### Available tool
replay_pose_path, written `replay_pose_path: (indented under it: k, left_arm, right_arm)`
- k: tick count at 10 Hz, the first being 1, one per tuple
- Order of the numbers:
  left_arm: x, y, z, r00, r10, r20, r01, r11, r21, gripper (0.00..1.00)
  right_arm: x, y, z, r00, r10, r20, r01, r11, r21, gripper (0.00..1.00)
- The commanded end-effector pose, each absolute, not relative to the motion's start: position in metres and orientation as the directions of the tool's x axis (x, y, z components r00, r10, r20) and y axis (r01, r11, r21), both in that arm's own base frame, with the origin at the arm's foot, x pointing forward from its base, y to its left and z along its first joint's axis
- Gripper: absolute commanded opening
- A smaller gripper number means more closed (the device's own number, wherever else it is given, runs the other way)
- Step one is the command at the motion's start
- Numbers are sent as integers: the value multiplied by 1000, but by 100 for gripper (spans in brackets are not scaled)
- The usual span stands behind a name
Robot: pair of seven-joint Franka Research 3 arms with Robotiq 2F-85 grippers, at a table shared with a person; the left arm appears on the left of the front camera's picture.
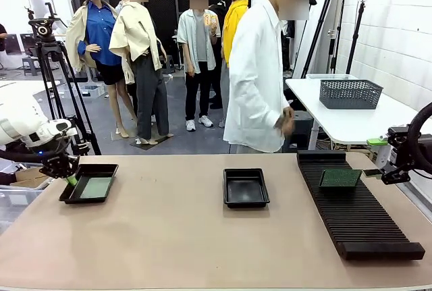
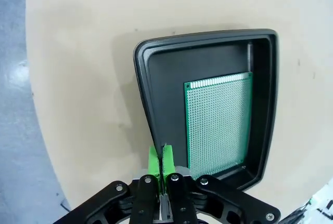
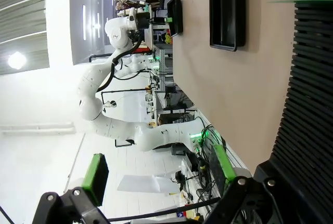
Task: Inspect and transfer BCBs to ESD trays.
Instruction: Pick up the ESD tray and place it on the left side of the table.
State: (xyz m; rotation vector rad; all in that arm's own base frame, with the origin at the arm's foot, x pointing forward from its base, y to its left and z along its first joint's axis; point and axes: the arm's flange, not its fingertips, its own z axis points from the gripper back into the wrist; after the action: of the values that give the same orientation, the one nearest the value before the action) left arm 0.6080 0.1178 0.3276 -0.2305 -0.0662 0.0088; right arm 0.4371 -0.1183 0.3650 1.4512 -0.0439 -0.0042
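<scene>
Two black ESD trays lie on the tan table. The left tray (image 1: 71, 195) (image 2: 145, 94) holds a flat green BCB (image 1: 97, 187) (image 2: 218, 122). The middle tray (image 1: 246, 188) (image 3: 226, 11) is bare inside. A second BCB (image 1: 339, 179) (image 3: 302, 0) stands on edge in the long ribbed rack (image 1: 358, 217) (image 3: 312, 78). My left gripper (image 1: 68, 177) (image 2: 160, 161) is shut on the left tray's near rim. To the right of the standing board, my right gripper (image 1: 372, 173) (image 3: 158, 172) is open and a short way off it.
A person in a white coat (image 1: 256, 75) stands at the table's far edge, behind the middle tray. A grey mesh basket (image 1: 351, 93) rests on a white side table at the back right. A tripod (image 1: 50, 55) stands behind my left arm.
</scene>
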Motion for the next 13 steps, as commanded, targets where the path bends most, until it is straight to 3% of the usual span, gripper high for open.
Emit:
replay_pose_path:
  k: [1, 6, 7, 12, 13]
  left_arm:
    - [603, 127, 325, 991, -119, 52, 127, 973, -192, 0]
    - [599, 132, 328, 989, -131, 71, 145, 960, -239, 0]
    - [599, 131, 330, 990, -130, 63, 141, 957, -252, 9]
    - [594, 131, 360, 996, -68, 58, 85, 929, -361, 100]
    - [591, 132, 369, 996, -57, 76, 82, 919, -385, 100]
  right_arm:
    - [441, -117, 366, 1000, -25, 15, -11, 136, 991, 100]
    - [441, -117, 366, 1000, -25, 15, -11, 136, 991, 100]
    - [441, -117, 366, 1000, -25, 15, -11, 136, 991, 100]
    - [441, -117, 366, 1000, -25, 15, -11, 136, 991, 100]
    - [441, -117, 366, 1000, -25, 15, -11, 136, 991, 100]
